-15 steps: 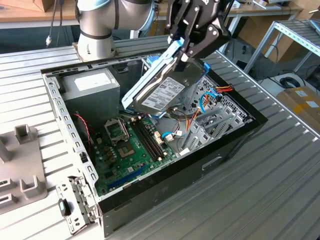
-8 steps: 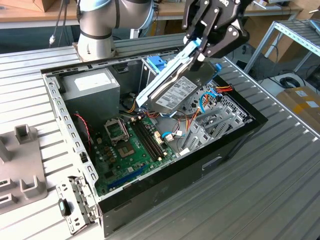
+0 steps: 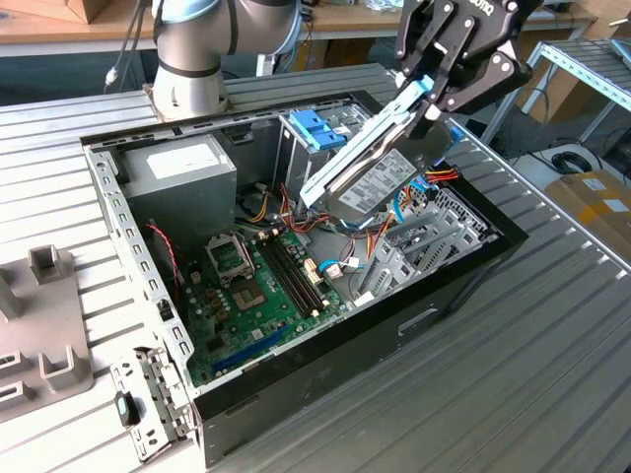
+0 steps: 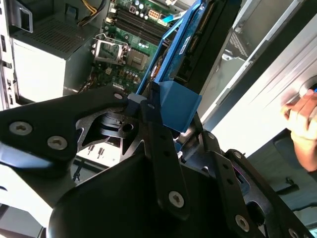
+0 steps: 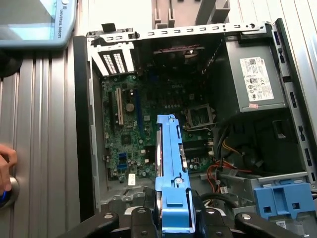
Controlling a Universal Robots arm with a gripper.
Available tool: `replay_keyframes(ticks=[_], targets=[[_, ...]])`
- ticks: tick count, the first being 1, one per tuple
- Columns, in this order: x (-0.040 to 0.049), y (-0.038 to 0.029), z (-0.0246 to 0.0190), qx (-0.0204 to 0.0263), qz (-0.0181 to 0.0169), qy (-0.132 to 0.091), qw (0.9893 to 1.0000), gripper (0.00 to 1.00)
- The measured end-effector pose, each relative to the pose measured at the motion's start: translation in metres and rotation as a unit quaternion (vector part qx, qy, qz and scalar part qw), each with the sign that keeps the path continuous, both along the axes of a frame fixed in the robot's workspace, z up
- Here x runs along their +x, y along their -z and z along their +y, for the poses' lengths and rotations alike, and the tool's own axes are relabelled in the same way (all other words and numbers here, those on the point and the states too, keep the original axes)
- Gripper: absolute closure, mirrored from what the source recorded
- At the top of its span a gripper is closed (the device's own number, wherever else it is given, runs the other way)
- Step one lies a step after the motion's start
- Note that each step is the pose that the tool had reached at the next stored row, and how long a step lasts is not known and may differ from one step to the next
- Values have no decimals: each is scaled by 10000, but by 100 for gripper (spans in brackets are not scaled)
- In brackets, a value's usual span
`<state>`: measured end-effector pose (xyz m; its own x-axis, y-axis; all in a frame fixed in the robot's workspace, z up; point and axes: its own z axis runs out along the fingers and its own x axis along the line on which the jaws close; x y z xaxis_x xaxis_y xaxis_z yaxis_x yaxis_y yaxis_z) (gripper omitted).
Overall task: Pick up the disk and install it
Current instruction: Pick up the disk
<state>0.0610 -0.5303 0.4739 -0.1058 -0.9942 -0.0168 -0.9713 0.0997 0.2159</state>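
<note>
- Exterior view alone: one disk (image 3: 370,177) seen whole, white label up, tilted, hanging over the open computer case (image 3: 325,365) near the exterior view's right.
- Same view: one gripper (image 3: 424,99) clamped tight on the blue frame at the disk's raised end, the lower end hanging above a tangle of red, orange and yellow cables (image 3: 340,232).
- First wrist view instead: disk edge-on, a blue strip over the one green motherboard (image 5: 126,129).
- Second wrist view: black fingers (image 4: 153,129) pressed against the blue frame, seen close up.
- In both wrist views: one hand (image 5: 5,168) of a person, outside the case, on the slatted metal table (image 3: 552,374).
- One big grey power supply box (image 3: 182,182) in a case corner, well apart from the disk.
- One blue latch (image 3: 317,128) atop the metal drive cage, just beside the disk's lower half.
- One arm base (image 3: 192,59) behind the case; one grey fixture (image 3: 39,325) on the table at the exterior view's left.
- Cables and card slots partly hidden under the disk.
</note>
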Motion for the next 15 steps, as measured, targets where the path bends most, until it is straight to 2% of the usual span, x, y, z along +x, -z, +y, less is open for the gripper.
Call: replay_keyframes(ticks=[2, 5, 13, 15], targets=[[81, -29, -11, 0, 27, -1, 10000, 63], [147, -56, -25, 1, 59, 0, 10000, 63], [241, -169, -65, 1, 91, 0, 10000, 63], [272, -215, -98, 0, 105, 0, 9999, 63]])
